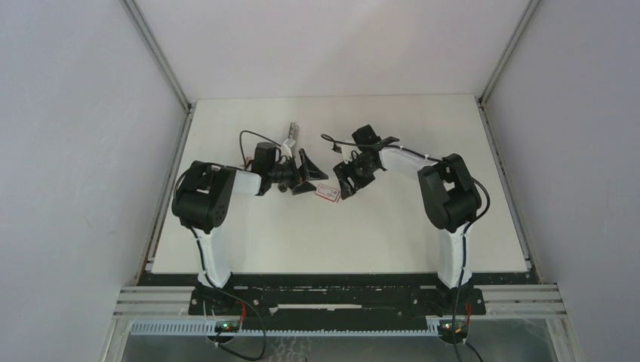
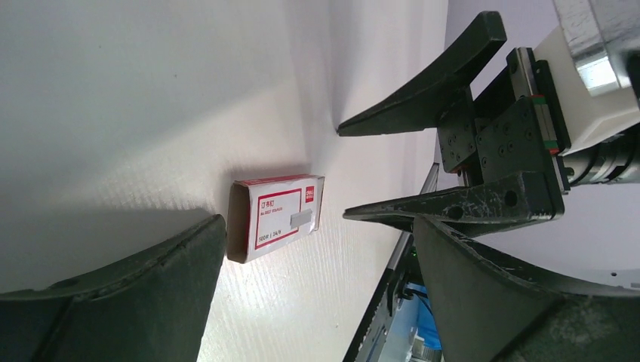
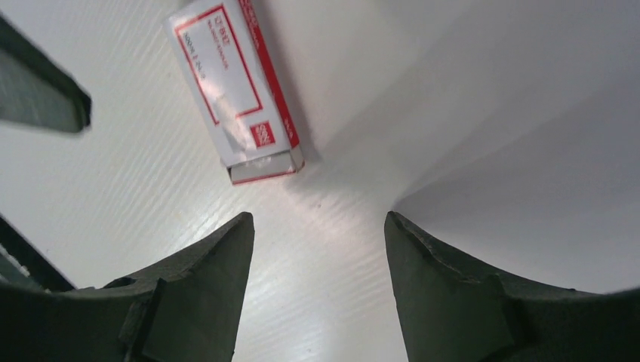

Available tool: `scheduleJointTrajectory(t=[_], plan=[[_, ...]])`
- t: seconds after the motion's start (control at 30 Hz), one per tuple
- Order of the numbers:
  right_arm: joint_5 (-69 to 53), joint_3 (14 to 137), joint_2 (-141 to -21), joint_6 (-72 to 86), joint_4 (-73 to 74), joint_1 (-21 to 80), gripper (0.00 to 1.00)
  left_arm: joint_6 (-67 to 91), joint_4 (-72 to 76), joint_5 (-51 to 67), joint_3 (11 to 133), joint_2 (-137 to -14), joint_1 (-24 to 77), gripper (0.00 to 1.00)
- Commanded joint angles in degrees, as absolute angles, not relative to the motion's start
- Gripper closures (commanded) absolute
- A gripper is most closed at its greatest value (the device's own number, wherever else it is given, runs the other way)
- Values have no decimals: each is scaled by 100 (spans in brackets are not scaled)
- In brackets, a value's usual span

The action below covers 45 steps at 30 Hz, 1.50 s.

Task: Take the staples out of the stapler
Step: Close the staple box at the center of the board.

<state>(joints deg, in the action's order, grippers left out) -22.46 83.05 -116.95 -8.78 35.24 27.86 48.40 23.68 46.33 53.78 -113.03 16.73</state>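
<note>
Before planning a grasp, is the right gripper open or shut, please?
Open: the right gripper has its fingers apart, gripping nothing.

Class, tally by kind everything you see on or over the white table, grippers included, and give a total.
stapler: 1
red-and-white box: 1
grippers: 2, the left gripper and the right gripper
Total: 4

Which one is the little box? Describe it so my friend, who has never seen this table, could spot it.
On the white table, find the gap between the left gripper and right gripper. The box lies flat there. It is small, white with a red border, unlike the long, slim grey stapler farther back.
</note>
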Motion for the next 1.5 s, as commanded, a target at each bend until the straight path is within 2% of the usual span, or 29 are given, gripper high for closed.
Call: scheduleJointTrajectory(t=[0.0, 0.27, 0.47, 0.5, 0.53, 0.57, 0.87, 1.03, 1.47], plan=[[-3042, 7824, -11355, -771, 3454, 2572, 35, 4538, 2074, 4607, 5205, -11089, 1579, 0], [-4247, 7511, -11285, -599, 3220, 2260, 35, 4295, 2069, 4824, 5265, -11010, 1565, 0], [-4364, 7359, -11188, -531, 3078, 2090, 34, 4122, 1897, 4826, 5265, -10869, 1565, 0], [-4394, 7349, -11162, -523, 3081, 2084, 27, 4098, 1864, 4832, 5269, -10857, 1565, 0], [-4440, 7328, -11140, -522, 3081, 2083, 3, 4081, 1849, 4852, 5264, -10850, 1571, 0], [-4483, 7317, -11118, -527, 3087, 2079, 0, 4060, 1832, 4866, 5249, -10840, 1572, 0], [-4926, 7292, -10926, -368, 3026, 2033, 0, 3678, 1489, 4922, 5205, -10733, 1580, 0], [-5466, 7489, -11244, -183, 3175, 2021, 0, 3688, 1485, 4970, 5199, -10825, 1615, 0], [-5737, 7643, -11687, 200, 3047, 2021, 0, 3745, 1682, 4960, 5183, -10891, 1786, 0]])
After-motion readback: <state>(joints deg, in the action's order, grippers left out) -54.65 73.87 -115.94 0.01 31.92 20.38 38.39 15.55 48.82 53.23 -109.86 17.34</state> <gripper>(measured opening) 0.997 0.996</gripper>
